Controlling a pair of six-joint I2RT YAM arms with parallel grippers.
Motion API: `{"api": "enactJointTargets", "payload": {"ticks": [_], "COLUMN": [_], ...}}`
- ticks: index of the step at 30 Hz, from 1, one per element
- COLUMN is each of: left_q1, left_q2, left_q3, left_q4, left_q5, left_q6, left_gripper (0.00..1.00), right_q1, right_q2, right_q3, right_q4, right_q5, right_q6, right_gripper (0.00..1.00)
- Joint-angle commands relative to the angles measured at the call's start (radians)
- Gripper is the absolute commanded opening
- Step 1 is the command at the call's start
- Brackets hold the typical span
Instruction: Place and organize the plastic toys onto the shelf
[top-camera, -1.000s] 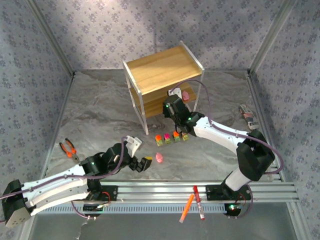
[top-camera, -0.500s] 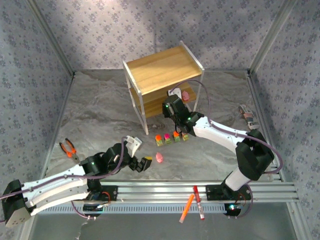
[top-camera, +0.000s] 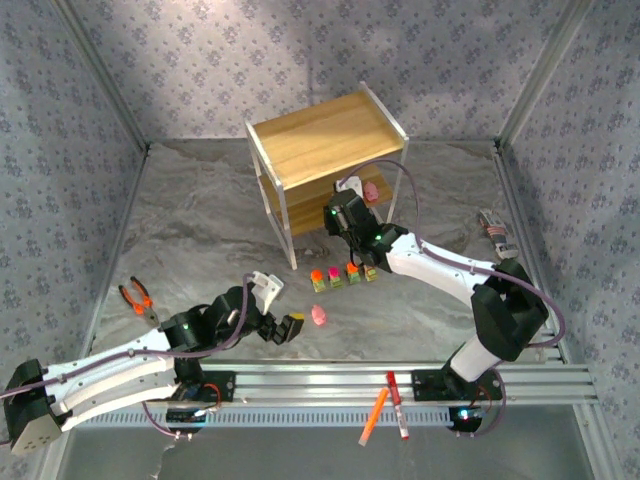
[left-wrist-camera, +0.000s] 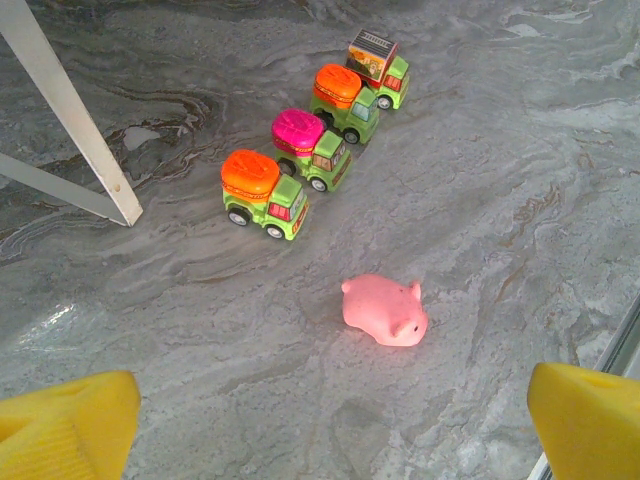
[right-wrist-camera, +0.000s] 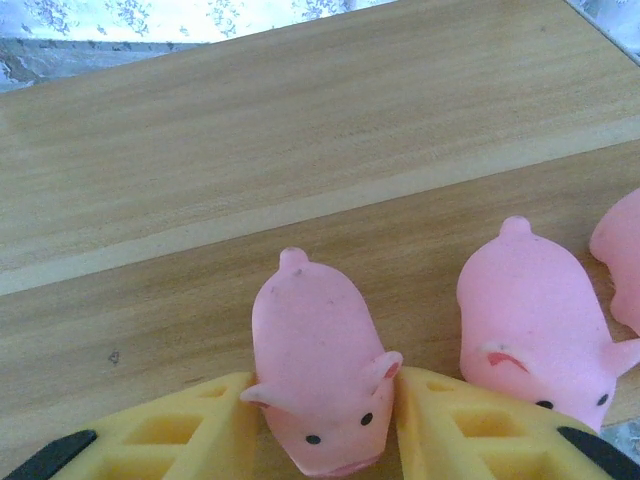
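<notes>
My right gripper (right-wrist-camera: 320, 432) reaches into the shelf's (top-camera: 325, 140) lower tier. Its yellow fingers (right-wrist-camera: 180, 432) touch both sides of a pink pig (right-wrist-camera: 318, 370) that rests on the wooden board (right-wrist-camera: 250, 150). Two more pigs (right-wrist-camera: 530, 320) (right-wrist-camera: 622, 258) stand to its right. On the table a fourth pig (left-wrist-camera: 385, 310) lies ahead of my open left gripper (left-wrist-camera: 330, 430), whose yellow fingertips (left-wrist-camera: 65, 420) stand wide apart. Several yellow-green trucks (left-wrist-camera: 265, 193) (left-wrist-camera: 312, 148) (left-wrist-camera: 346, 100) (left-wrist-camera: 379, 65) stand in a diagonal row beyond it, near the shelf's white leg (left-wrist-camera: 70, 120).
Orange-handled pliers (top-camera: 137, 298) lie at the table's left. An orange marker (top-camera: 373, 416) and a red marker (top-camera: 397, 404) rest on the front rail. A small grey object (top-camera: 493, 228) sits by the right wall. The shelf's top board (top-camera: 330, 135) is bare.
</notes>
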Motion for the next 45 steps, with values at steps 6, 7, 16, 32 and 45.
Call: {"api": "enactJointTargets", "payload": {"ticks": [6,7,16,32,45], "left_q1": [-0.009,-0.009,-0.009,-0.009,-0.009], "left_q2": [-0.004,-0.003,0.0,0.024,0.058], "left_q3": [0.022,0.023,0.023,0.026,0.034], "left_q4": [-0.004,-0.004,-0.002,0.009,0.015], "left_q5": [-0.011,-0.01,-0.011,-0.002,0.021], "left_q6": [0.014,0.014,0.014,0.016,0.015], "left_gripper": [0.99,0.99,0.99,0.99,0.99], "right_q1": [0.005,0.005,0.019,0.103,0.305], "right_q2": [-0.035,-0.039,-0.083,-0.255,-0.386], "right_q3": [0.009,0.005,-0.026,-0.144,-0.235], "right_q4": [-0.015,-0.014,-0.021,-0.104,-0.285], "right_q5": [0.024,0.026,0.048,0.137,0.24], "right_q6": [-0.019,-0.019,-0.016,0.023,0.142], "right_gripper": [0.44,0.45,0.46,0.45,0.45]}}
